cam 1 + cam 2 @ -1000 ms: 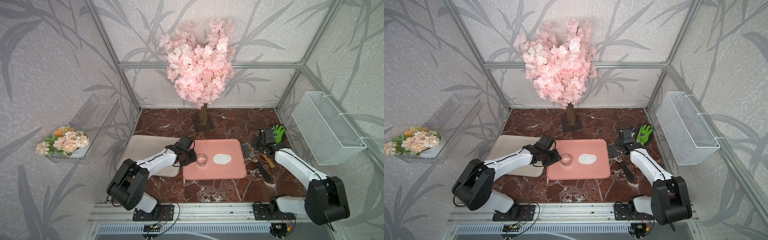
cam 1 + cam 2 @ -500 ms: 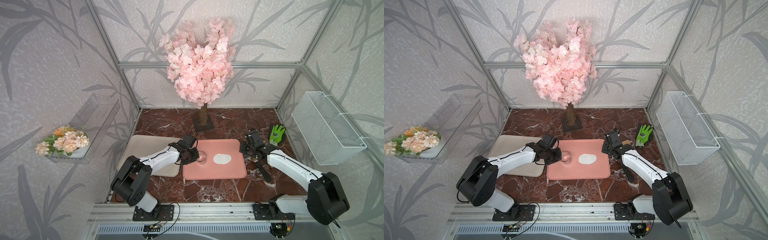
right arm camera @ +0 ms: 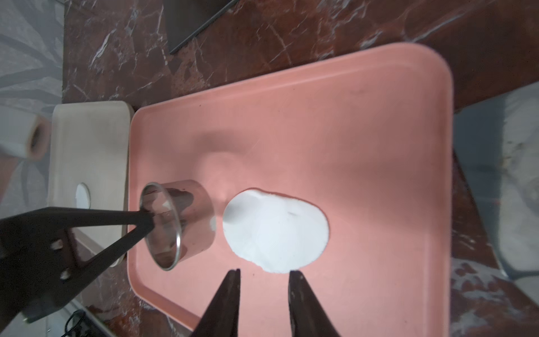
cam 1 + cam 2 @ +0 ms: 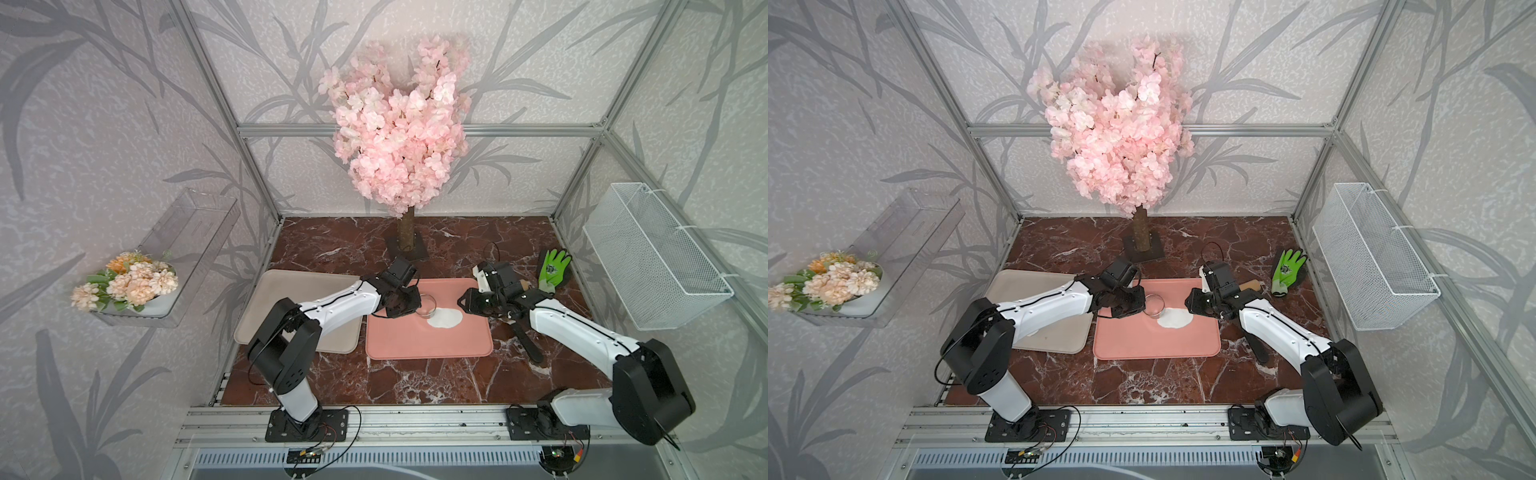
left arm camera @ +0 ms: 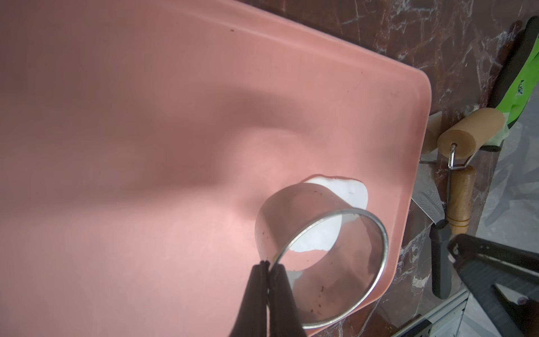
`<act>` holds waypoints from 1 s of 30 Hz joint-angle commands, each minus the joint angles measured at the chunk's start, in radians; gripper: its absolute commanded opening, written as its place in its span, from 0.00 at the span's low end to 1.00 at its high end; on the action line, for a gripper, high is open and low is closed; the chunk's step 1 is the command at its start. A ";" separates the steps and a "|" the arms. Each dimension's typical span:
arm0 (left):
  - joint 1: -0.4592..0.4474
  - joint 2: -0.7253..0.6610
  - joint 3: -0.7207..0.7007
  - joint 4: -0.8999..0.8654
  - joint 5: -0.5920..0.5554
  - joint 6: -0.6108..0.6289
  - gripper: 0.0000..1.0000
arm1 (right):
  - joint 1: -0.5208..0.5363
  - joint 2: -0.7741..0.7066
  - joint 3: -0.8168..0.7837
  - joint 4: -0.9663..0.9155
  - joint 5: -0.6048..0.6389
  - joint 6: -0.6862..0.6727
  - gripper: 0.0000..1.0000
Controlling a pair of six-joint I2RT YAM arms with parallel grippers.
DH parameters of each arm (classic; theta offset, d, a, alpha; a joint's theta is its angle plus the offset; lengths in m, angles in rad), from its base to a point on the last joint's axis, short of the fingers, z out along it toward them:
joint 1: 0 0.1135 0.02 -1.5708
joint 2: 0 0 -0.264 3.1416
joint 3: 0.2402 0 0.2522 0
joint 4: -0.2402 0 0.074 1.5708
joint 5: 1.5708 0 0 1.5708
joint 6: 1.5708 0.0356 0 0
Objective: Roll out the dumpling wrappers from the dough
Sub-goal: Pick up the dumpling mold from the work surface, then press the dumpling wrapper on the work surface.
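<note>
Pressing is best done with the shiny round ring cutter [image 5: 294, 204], pinched in the closed left pincer [image 5: 267, 264], levelled over the thin white oval dough sheet [image 3: 277, 230], just 3 o'clock of centre on the pink tray [image 3: 379, 146]; the right pincer [image 3: 264, 272], parted and empty, held clear.

I've got the tray [image 4: 415, 345] mid-table with the dough [image 4: 446, 319] on it, right of its middle. My left gripper [image 5: 267, 264] pinches the rim of the cutter [image 4: 427, 307], tilted over the tray just left of the dough, and my right gripper [image 3: 264, 272] hangs near the dough's right edge. The left tray [image 4: 266, 316] lies just beside the tray with one wrapper [image 3: 82, 196] on it, the tree [image 4: 405, 241] stands behind, knife [image 4: 528, 345] and rolling pin [image 5: 472, 128] lie just right of the tray with the glove [image 4: 552, 270] beyond the pin, the basket [image 4: 652, 257] hangs on the right wall, and flowers [image 4: 124, 282] sit on the left-wall shelf [image 4: 195, 232].
</note>
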 commanded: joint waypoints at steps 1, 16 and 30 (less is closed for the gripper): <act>-0.027 0.047 0.057 -0.018 -0.012 0.004 0.00 | 0.005 0.008 0.035 0.004 -0.092 -0.016 0.29; -0.094 0.161 0.153 -0.026 0.006 0.007 0.00 | 0.033 0.118 0.055 0.018 -0.058 -0.004 0.21; -0.102 0.186 0.173 -0.021 0.001 0.008 0.00 | 0.033 0.188 0.054 0.060 -0.009 0.018 0.15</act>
